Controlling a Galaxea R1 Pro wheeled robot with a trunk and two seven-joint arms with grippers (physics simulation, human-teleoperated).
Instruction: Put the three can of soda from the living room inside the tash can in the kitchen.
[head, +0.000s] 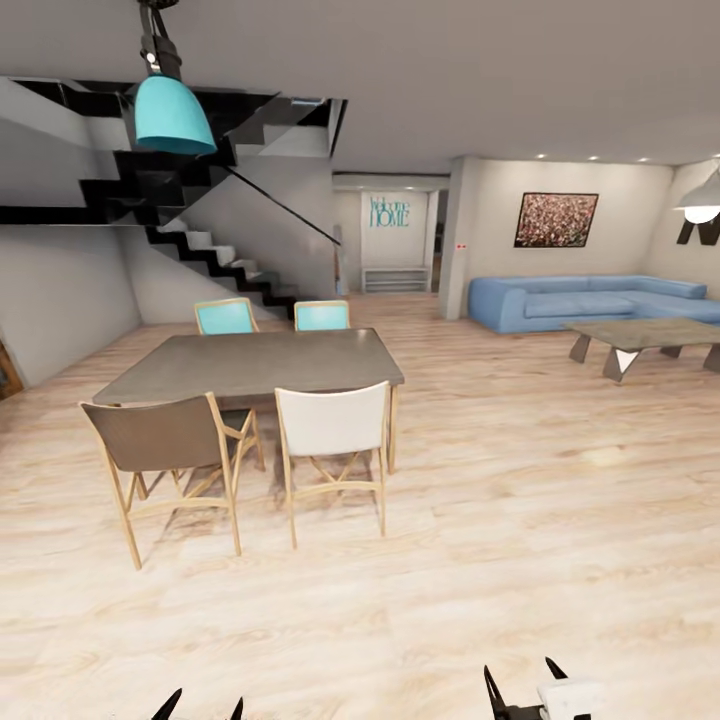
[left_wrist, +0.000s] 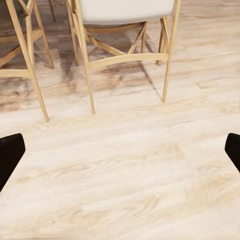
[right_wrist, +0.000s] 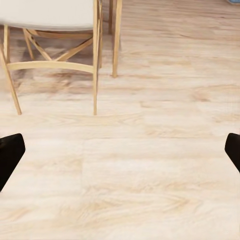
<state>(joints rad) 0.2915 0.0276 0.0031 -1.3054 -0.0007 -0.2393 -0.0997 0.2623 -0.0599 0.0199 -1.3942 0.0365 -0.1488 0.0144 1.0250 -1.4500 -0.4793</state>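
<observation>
**In transit across the dining area, living room ahead to the right**

I am looking over an open wooden floor (head: 520, 520) from the head view. A grey dining table (head: 260, 362) is standing to my left with four chairs around it: two turquoise ones at the far side, a brown chair (head: 165, 440) and a white chair (head: 333, 425) at the near side. A turquoise pendant lamp (head: 172, 112) is hanging above and a dark staircase (head: 215, 250) is climbing behind.

The living room is showing at the far right: the blue corner sofa (head: 590, 302) against the wall, with the low grey bench (head: 645, 335) just in front of it. That bench is where I am expecting the soda cans, but it is too far off to make any out on its top. I am not seeing the kitchen or the trash can from here.

The left gripper (head: 203, 708) and right gripper (head: 525, 692) are poking in at the bottom edge of the head view, fingertips only. Both wrist views are looking down at bare floor and chair legs, with the dark fingers (left_wrist: 11, 155) sitting far out at either edge, so both grippers are spread wide and holding nothing. I judge they are carried low and empty simply for travel.

Next I am judging a turn right, giving the chairs room.
</observation>
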